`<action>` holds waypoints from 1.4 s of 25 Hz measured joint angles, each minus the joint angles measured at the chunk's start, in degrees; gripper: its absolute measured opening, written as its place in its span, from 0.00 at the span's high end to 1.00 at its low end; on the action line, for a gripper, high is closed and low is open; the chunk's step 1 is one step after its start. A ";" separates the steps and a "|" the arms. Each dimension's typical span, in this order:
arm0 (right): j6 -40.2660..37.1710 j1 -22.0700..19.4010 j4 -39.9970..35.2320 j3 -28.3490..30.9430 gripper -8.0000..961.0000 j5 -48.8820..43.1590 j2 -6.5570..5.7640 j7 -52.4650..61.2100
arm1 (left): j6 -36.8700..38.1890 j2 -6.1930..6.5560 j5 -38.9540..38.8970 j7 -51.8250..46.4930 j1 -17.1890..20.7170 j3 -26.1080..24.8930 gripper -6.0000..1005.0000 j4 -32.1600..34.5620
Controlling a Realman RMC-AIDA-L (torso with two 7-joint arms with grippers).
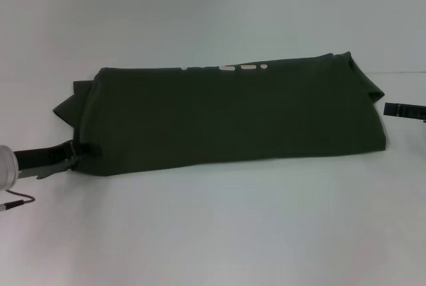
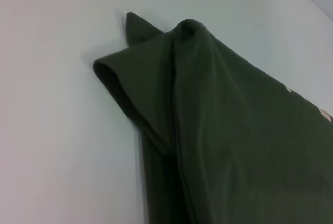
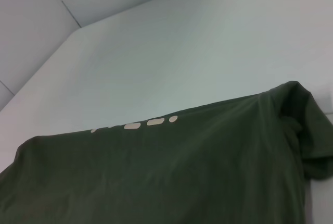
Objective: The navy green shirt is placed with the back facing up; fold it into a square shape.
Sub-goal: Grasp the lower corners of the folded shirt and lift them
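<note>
The navy green shirt [image 1: 226, 116] lies on the white table, folded lengthwise into a long dark olive band running left to right. Bits of cream lettering [image 1: 229, 68] peek over its far fold. A sleeve [image 1: 66, 106] sticks out at its left end and another [image 1: 366, 76] at its right end. My left gripper [image 1: 74, 153] sits low at the shirt's near left corner, touching the cloth edge. My right gripper [image 1: 399, 109] shows only as a dark tip just beyond the shirt's right end. The left wrist view shows the shirt [image 2: 234, 146] and its left sleeve [image 2: 135, 83]; the right wrist view shows the shirt [image 3: 171, 172] with lettering [image 3: 140, 125].
The white table [image 1: 219, 226] stretches in front of and behind the shirt. A thin cable [image 1: 16, 201] hangs by my left arm at the near left. Wall panels [image 3: 78, 0] rise behind the table's far edge.
</note>
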 joint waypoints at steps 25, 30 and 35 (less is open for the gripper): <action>-0.29 0.21 0.00 0.13 0.09 0.01 0.00 0.00 | -1.12 -0.09 0.24 -0.25 -0.15 1.45 0.57 -0.99; -0.18 0.21 0.00 0.11 0.09 0.05 0.00 0.40 | -1.22 -0.09 0.24 -0.23 -0.31 1.49 0.70 -1.01; -0.58 0.40 -0.01 -0.18 0.09 0.06 0.00 1.05 | -1.24 -0.09 0.24 -0.04 -0.34 1.50 0.86 -0.88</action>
